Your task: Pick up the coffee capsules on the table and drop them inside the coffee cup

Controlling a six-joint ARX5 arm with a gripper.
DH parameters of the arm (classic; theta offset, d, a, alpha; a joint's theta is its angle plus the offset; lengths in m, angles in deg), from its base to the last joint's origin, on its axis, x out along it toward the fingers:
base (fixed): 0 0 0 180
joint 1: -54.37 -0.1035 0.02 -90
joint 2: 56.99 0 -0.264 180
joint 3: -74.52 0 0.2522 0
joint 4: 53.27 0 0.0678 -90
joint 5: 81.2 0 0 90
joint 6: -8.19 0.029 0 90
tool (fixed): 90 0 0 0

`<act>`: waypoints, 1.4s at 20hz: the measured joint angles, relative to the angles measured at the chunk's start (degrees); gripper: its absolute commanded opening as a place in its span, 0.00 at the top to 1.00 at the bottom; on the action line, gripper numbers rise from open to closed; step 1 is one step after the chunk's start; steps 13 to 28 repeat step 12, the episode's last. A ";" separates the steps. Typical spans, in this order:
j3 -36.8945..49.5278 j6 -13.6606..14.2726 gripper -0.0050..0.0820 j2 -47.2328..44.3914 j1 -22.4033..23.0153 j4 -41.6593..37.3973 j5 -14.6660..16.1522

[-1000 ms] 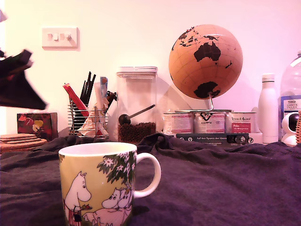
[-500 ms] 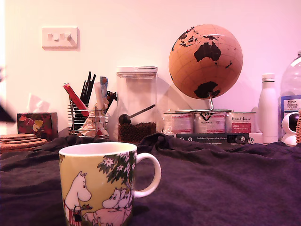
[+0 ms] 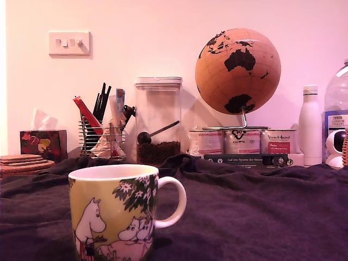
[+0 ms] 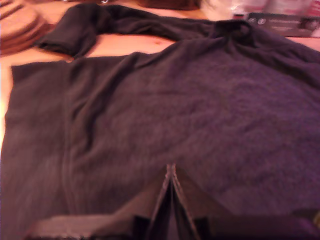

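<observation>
The coffee cup (image 3: 114, 212), yellow-green with white cartoon figures and a white handle, stands upright at the front of the exterior view, left of centre, on the table's dark wrinkled fabric (image 3: 261, 217). The exterior view does not show the arm. In the wrist view my gripper (image 4: 170, 169) hangs over bare dark fabric (image 4: 200, 110), its two fingers pressed together with nothing visible between them. No coffee capsules show in either view, and only a sliver of the cup shows at the wrist view's lower right edge.
Along the back wall stand a tissue box (image 3: 42, 144), cork coasters (image 3: 22, 162), a wire utensil holder (image 3: 102, 137), a clear canister of coffee beans (image 3: 157, 122), tins (image 3: 242, 141), a globe (image 3: 237, 70) and a white bottle (image 3: 310, 125). Bare wood (image 4: 125, 45) shows beyond the fabric.
The dark blurred arm at the exterior view's left edge has slid out of that view to the left. The cup and the other objects have not moved.
</observation>
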 measured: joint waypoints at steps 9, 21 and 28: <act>0.09 -1.18 0.96 22.32 0.00 17.75 -2.51; 0.09 -1.44 0.96 28.39 0.00 22.34 -3.48; 0.09 -1.44 0.96 28.39 0.00 22.34 -3.48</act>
